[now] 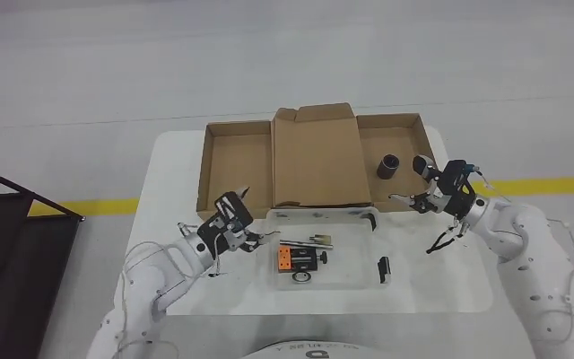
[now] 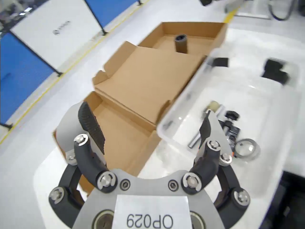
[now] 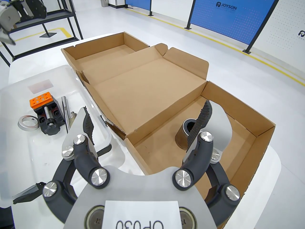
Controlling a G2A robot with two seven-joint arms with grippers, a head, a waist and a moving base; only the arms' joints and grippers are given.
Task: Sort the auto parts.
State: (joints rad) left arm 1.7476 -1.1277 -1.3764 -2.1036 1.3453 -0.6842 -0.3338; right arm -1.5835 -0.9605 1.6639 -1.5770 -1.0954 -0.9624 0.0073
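Plainly one part is already sorted: a short, dark metal cylinder (image 1: 388,165) with a hollow bore stands upright in the right compartment of a brown corrugated cardboard box (image 1: 238,166). The box lies open along the far side of the table, with a shallow walled compartment at each end and a flat, flapped panel between them.

Just beside its near edge sits a clear plastic tray (image 1: 350,224) with rounded corners. Inside the tray are several parts close together, including:
- an orange-topped black block (image 3: 45,110) with a knurled knob
- a slim polished steel rod (image 3: 65,113) on the block's far side
- a flat silver metal ring (image 3: 21,123) on its near side

A small angular black plastic part (image 1: 384,268) sits at the tray's right edge.

The left gripper (image 2: 145,108) is at the tray's far left corner, close to the box's left compartment. Its ribbed black fingers (image 2: 91,125) are spread wide with nothing between them. The right gripper (image 3: 145,106) is at the near right corner of the box, near the cylinder but not touching it. Its jaws likewise stand apart and hold nothing.

Everything rests on a smooth white table (image 1: 179,161) with rounded corners. Around it is a pale grey floor marked with a yellow line (image 1: 108,206). Beyond stand blue and white partition panels (image 3: 238,8) on black posts.
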